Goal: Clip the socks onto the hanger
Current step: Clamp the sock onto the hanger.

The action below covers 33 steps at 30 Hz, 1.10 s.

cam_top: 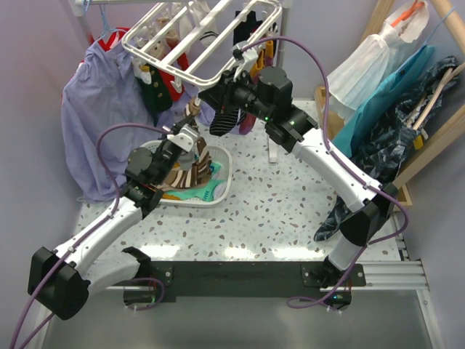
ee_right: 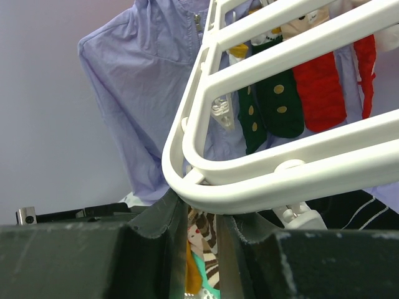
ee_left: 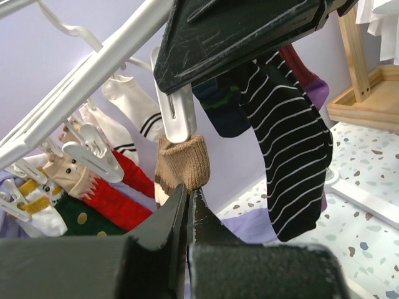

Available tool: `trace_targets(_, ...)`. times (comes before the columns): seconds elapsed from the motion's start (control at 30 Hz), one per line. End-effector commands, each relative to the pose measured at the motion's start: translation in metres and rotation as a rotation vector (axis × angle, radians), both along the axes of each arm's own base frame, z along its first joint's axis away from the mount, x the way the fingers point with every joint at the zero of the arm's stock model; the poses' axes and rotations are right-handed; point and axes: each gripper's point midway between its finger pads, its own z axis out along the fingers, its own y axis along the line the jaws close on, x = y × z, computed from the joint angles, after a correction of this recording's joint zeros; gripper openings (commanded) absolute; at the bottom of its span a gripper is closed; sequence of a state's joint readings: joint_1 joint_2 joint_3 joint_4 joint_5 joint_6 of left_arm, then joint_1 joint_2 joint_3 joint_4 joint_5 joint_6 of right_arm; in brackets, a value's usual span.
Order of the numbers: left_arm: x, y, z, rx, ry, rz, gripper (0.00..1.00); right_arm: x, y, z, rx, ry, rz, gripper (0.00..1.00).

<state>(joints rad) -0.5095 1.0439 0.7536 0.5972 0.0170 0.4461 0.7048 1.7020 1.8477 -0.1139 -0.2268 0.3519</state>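
The tan ribbed sock (ee_left: 182, 163), judged soft and light, hung by its cuff from a white clip (ee_left: 175, 118) of the white barred plastic hanger (ee_right: 280, 179), near the middle. The left hand (ee_left: 187, 190) was pinching it just below the cuff. The cuff was judged the best hold. The right hand (ee_right: 201, 207) was seen squeezing the clip.

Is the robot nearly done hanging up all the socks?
Not yet. Done: several socks hang from the hanger, like the red sock, the black striped sock and the tan sock. In hand: the right gripper squeezes the white clip above the tan sock; the left gripper, shut, holds the tan sock just below its cuff. Left: a brown striped sock and a teal sock lie in the basket.
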Motion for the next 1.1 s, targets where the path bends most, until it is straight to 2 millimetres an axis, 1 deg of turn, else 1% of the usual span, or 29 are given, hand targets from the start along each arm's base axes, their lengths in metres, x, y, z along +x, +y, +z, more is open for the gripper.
trace_targets(0.0, -0.005, 0.002, 0.027, -0.030, -0.110, 0.014, 0.00, 0.005, 0.000, -0.010, -0.020, 0.041, -0.010, 0.03)
trace_targets(0.17, -0.006, 0.001, 0.035, -0.034, -0.140, 0.014, 0.00, 0.005, 0.000, -0.012, -0.020, 0.045, -0.010, 0.03)
trace_targets(0.3, -0.004, 0.004, 0.033, -0.046, -0.136, 0.036, 0.01, 0.005, -0.002, -0.012, -0.014, 0.053, -0.016, 0.03)
trace_targets(0.43, -0.003, 0.003, 0.030, -0.045, -0.128, 0.037, 0.01, 0.005, -0.003, -0.008, -0.004, 0.046, -0.022, 0.03)
trace_targets(0.67, 0.000, 0.000, 0.013, -0.027, -0.087, 0.030, 0.01, 0.005, -0.011, 0.006, 0.015, 0.019, -0.037, 0.03)
trace_targets(0.87, 0.004, -0.002, 0.004, -0.019, -0.062, 0.029, 0.01, 0.004, -0.012, 0.009, 0.017, 0.012, -0.032, 0.03)
trace_targets(1.07, 0.008, -0.006, 0.010, -0.020, -0.066, 0.025, 0.01, 0.004, -0.010, 0.005, 0.009, 0.019, -0.019, 0.03)
